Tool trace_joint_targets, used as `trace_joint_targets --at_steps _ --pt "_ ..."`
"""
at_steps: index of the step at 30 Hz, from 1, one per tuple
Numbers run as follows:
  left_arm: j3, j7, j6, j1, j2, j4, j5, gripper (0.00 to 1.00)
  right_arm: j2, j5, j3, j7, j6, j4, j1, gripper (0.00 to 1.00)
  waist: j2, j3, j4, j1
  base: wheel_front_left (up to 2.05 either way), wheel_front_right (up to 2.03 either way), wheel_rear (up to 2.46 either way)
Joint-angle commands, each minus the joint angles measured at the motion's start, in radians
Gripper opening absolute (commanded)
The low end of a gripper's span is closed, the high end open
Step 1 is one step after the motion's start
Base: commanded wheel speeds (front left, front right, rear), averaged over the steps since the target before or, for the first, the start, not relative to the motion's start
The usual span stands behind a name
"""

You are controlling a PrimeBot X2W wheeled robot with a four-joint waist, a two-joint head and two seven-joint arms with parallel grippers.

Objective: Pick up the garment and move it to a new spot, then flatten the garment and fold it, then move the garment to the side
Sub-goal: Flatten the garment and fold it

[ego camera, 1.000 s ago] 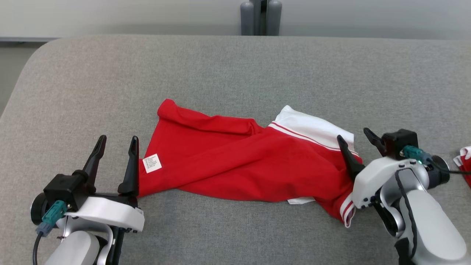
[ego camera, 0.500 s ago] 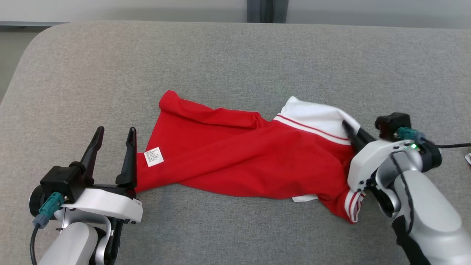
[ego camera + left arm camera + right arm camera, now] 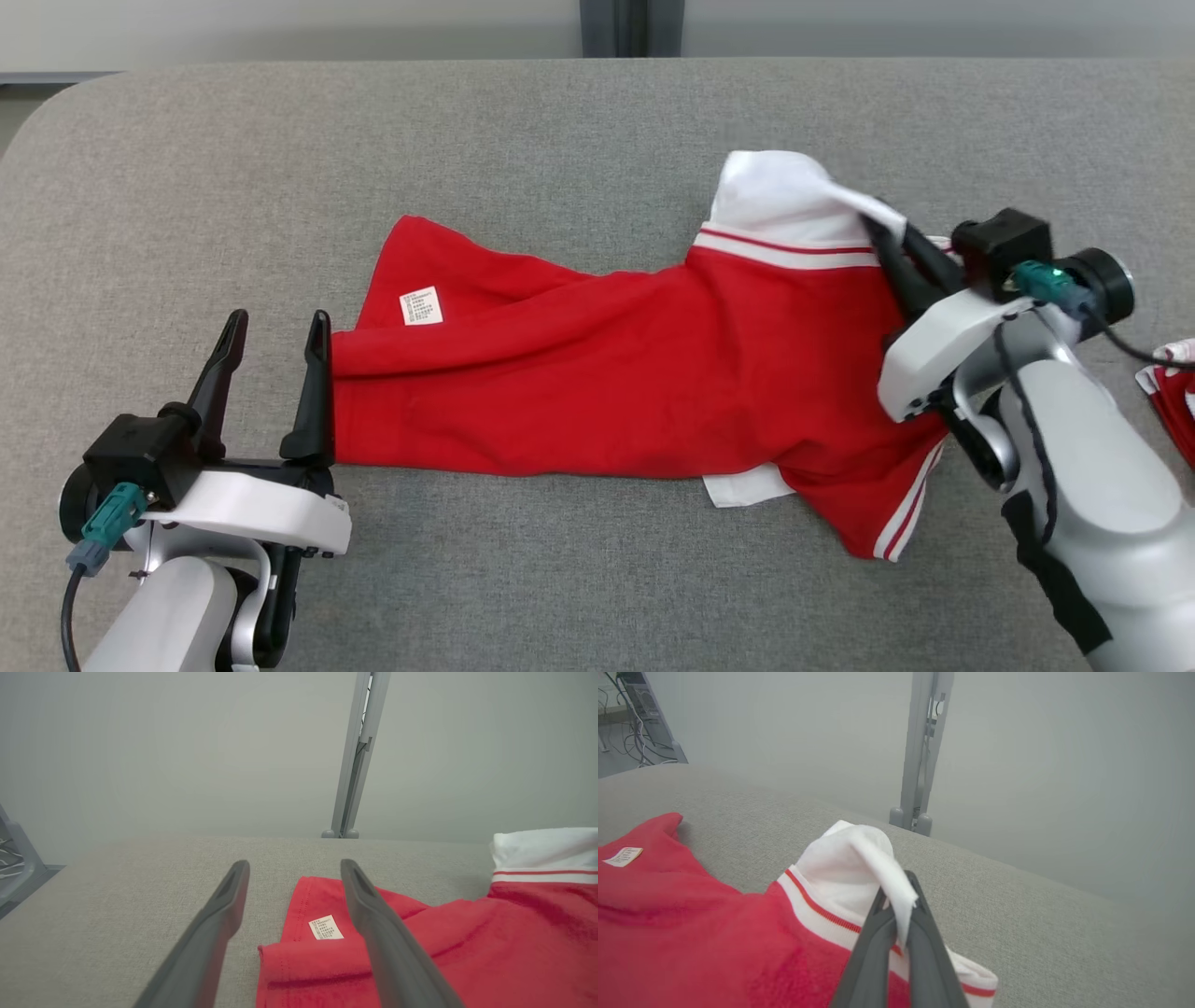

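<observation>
- Garment (image 3: 597, 392), red with white trim, lies stretched left to right across the middle of the grey fabric-covered table (image 3: 560, 140), between the robot's two arms.
- Right pincer (image 3: 892, 238) is clamped on the garment's right end. Its two dark fingers are pressed together on a fold of the white band (image 3: 775, 201), which it holds raised above the table.
- From the right wrist view, the white cloth drapes over the tips of the right pincer (image 3: 899, 896). A thin red stripe runs below the white band where it joins the red body.
- Left pincer (image 3: 278, 322) stands at the garment's left edge with its fingers wide apart and nothing held between them.
- From the left wrist view, the hemmed left corner of the garment (image 3: 420, 952) lies in the gap of the left pincer (image 3: 294, 865), under the right-hand finger. Whether that finger touches the cloth cannot be told.
- White label (image 3: 421, 305) sits on the red cloth near the garment's upper left corner, print side up. Its text is too small to read.
- Striped cuff (image 3: 901, 523) points toward the robot at the garment's lower right, beside the right forearm.
- Second piece of red-and-white cloth (image 3: 1172, 401) shows at the table's right edge, apart from the garment.
- Grey post (image 3: 631, 28) rises behind the table's far edge, against a pale wall.
</observation>
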Motion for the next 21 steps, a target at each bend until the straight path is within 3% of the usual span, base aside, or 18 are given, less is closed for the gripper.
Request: trace_joint_targets --at_steps 1,8,15,21 --pt "0.006 -0.005 -0.005 -0.007 0.003 0.000 0.010 1.00 -0.016 -0.003 0.018 -0.009 0.000 -0.018 0.023 0.00 -0.0001 -0.002 -0.003 0.0000 0.00 0.00 0.00" --pt "0.018 -0.004 -0.005 0.012 0.000 0.001 0.010 1.00 -0.095 -0.035 0.148 0.016 -0.001 -0.225 0.158 0.00 -0.0001 -0.017 -0.014 0.0000 0.00 0.00 0.00" --pt "0.026 -0.004 -0.002 0.036 0.001 0.006 0.005 1.00 -0.169 -0.076 0.156 0.092 -0.001 -0.434 0.377 0.00 -0.0001 -0.041 -0.028 0.0000 0.00 0.00 0.00" --pt "0.027 0.001 0.005 0.051 0.007 0.003 -0.002 1.00 -0.205 -0.093 0.160 0.150 -0.001 -0.528 0.519 0.00 -0.0001 -0.060 -0.038 0.0000 0.00 0.00 0.00"
